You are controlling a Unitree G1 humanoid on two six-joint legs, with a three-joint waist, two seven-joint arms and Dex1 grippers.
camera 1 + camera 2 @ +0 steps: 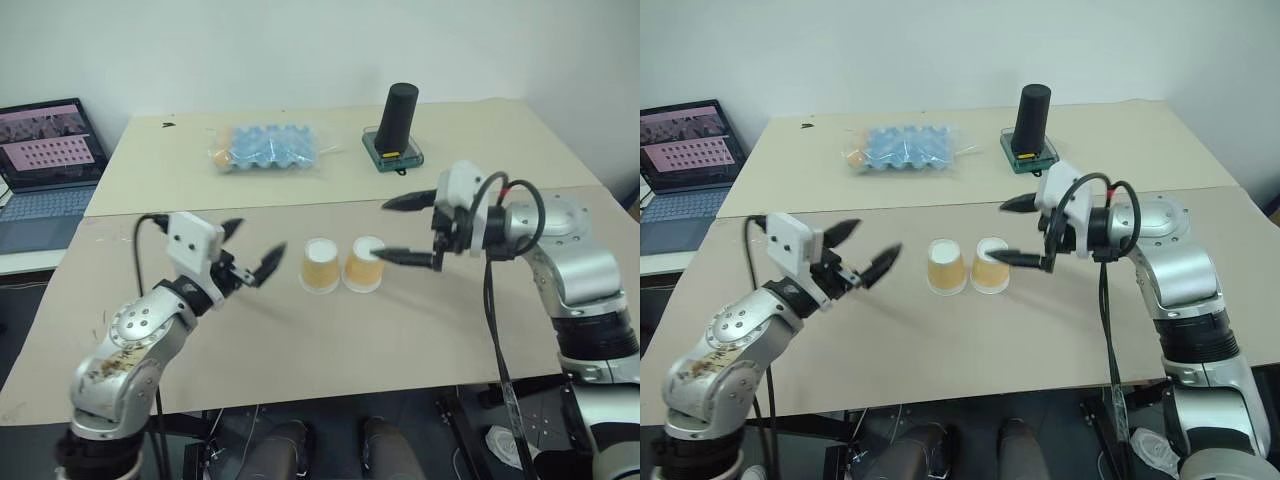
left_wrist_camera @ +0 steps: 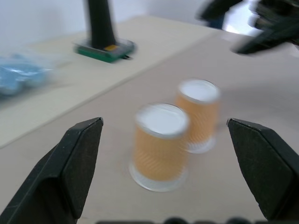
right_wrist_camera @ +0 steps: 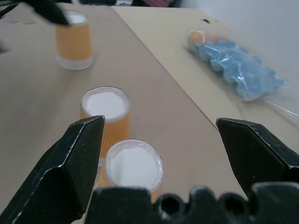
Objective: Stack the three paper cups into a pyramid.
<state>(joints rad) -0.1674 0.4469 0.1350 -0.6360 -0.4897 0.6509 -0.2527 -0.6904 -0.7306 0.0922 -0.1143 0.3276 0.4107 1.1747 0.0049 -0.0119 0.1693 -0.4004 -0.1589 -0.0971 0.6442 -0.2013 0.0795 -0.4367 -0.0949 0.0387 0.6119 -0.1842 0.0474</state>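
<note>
Paper cups [image 1: 320,265] [image 1: 363,264] sit upside down, side by side; both my left gripper [image 1: 250,252] and right gripper [image 1: 408,229] gape empty, and I reckon a careless pass could topple them.

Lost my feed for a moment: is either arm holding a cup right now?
No. Left gripper and right gripper both have open, empty jaws; the cups stand on the table.

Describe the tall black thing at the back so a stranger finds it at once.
Start at the far table, behind the one with the paper cups. Toward its right, past the blue packet, stands a black cylinder on a flat green base. It is the only tall, dark, upright thing there.
</note>
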